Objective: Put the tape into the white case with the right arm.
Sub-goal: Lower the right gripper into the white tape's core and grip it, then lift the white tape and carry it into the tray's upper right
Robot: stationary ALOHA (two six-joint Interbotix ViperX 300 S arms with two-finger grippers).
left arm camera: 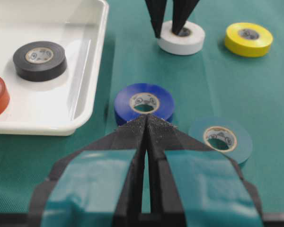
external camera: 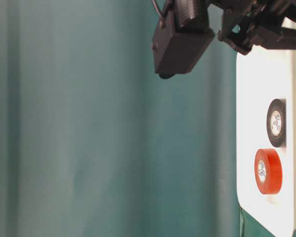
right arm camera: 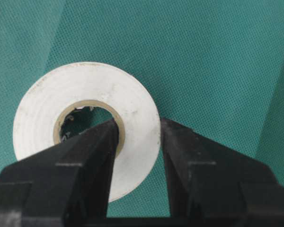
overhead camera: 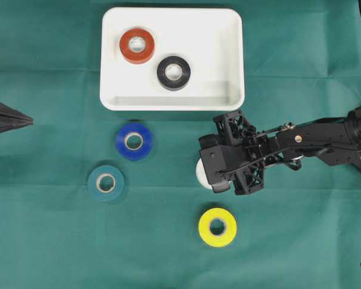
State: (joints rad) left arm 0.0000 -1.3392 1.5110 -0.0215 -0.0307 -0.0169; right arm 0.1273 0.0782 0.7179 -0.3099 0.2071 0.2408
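Note:
A white tape roll (right arm camera: 85, 90) lies flat on the green cloth, below the right corner of the white case (overhead camera: 210, 48). My right gripper (right arm camera: 138, 125) is shut on the roll's wall, one finger inside the core hole and the other against the outer side. From overhead the right gripper (overhead camera: 212, 173) covers most of the white tape (overhead camera: 201, 173). The left wrist view shows the white tape (left arm camera: 189, 42) resting on the cloth with both black fingers (left arm camera: 156, 19) down on it. My left gripper (left arm camera: 146, 118) is shut and empty at the far left (overhead camera: 30, 120).
Red tape (overhead camera: 137, 46) and black tape (overhead camera: 173, 73) lie inside the case. On the cloth sit blue tape (overhead camera: 134, 141), teal tape (overhead camera: 105, 182) and yellow tape (overhead camera: 217, 227). The case's near rim (overhead camera: 171, 103) runs between the white roll and the tray floor.

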